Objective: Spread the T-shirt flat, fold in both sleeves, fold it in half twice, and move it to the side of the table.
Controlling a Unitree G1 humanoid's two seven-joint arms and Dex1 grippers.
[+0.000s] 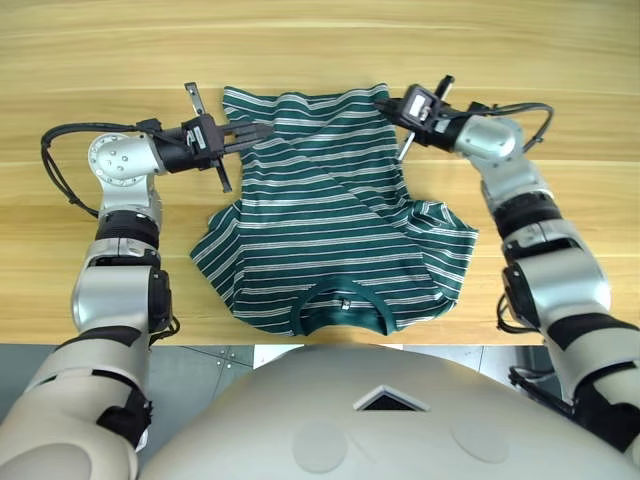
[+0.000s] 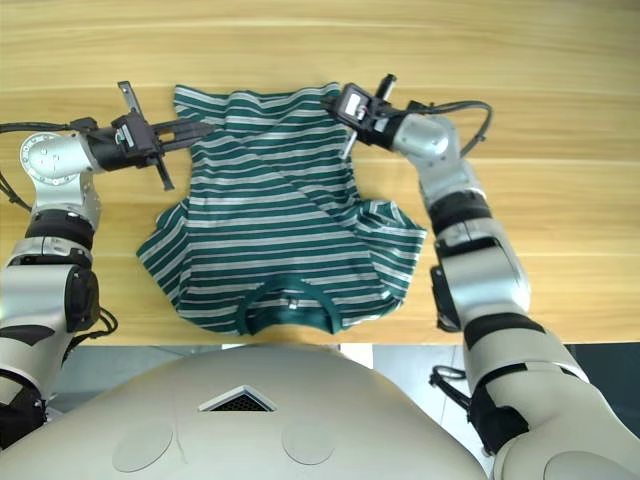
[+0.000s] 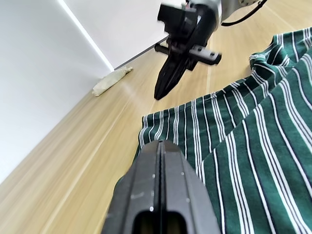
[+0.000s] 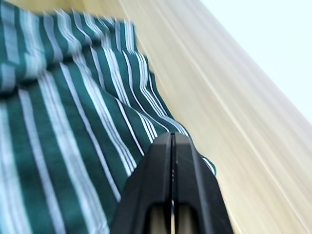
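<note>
T-shirt (image 1: 330, 220): green with white stripes, lying on the table, collar nearest me, hem on the far side, diagonal creases across the body, right sleeve rumpled.
left hand (image 1: 262, 132): fingers pressed together, tip over the shirt's far-left edge; I can't tell if any cloth is caught.
right hand (image 1: 388, 104): fingers pressed together, tip at the far-right hem corner; same doubt about cloth.
table (image 1: 560, 60): light wood, planks running left to right.

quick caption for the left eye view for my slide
Left gripper and right gripper, both shut, at the far end of a striped T-shirt on a wooden table.
</note>
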